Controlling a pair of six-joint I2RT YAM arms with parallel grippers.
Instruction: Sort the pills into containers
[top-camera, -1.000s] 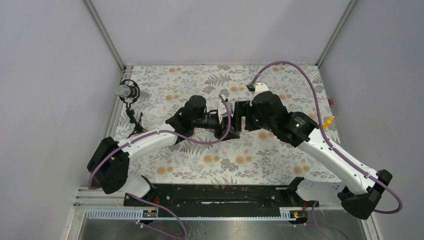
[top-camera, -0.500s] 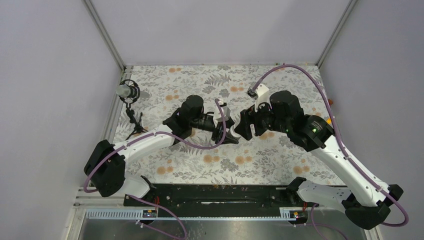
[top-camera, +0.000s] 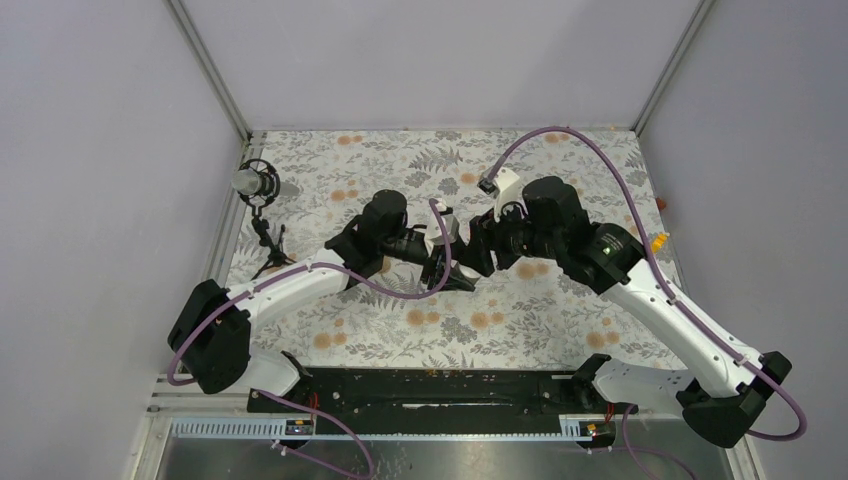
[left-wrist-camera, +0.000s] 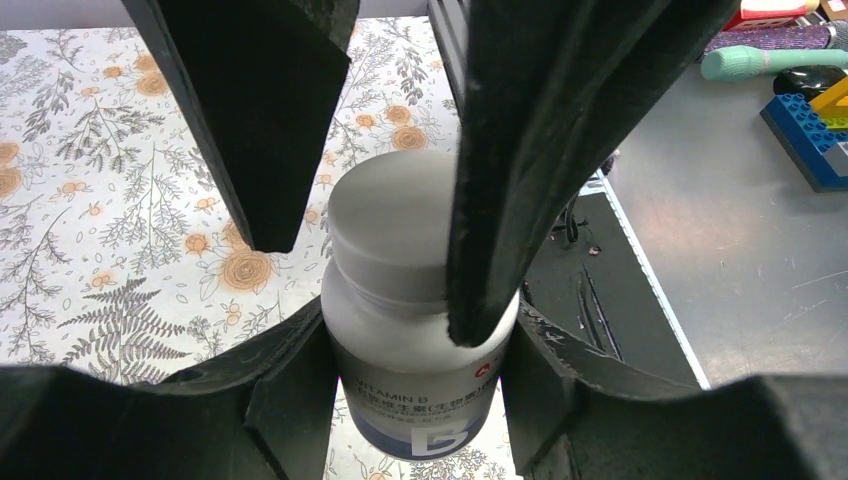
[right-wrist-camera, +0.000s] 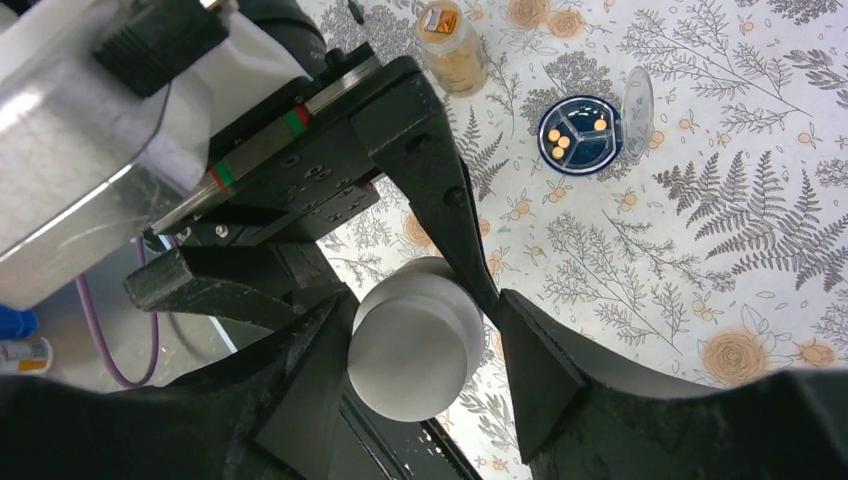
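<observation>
My left gripper (left-wrist-camera: 415, 385) is shut on a white Vitamin B bottle (left-wrist-camera: 420, 400) with a white cap (left-wrist-camera: 385, 225), held off the floral mat. My right gripper (right-wrist-camera: 425, 350) is open with its fingers (left-wrist-camera: 265, 120) on either side of the cap (right-wrist-camera: 415, 350); one finger touches it, the other stands apart. In the top view both grippers meet at the bottle (top-camera: 449, 228) at mid-table. An amber bottle (right-wrist-camera: 452, 45) stands on the mat. A few orange pills (right-wrist-camera: 562, 140) lie in a round blue dish (right-wrist-camera: 600, 150).
A clear lid (right-wrist-camera: 637, 100) leans by the blue dish. A small stand with a round head (top-camera: 255, 185) sits at the mat's left edge. Toy bricks (left-wrist-camera: 810, 130) and a teal tool (left-wrist-camera: 760, 60) lie off the mat. Grey walls close in three sides.
My right gripper has turned and partly closed around the bottle's cap. My left gripper has kept the bottle almost in place.
</observation>
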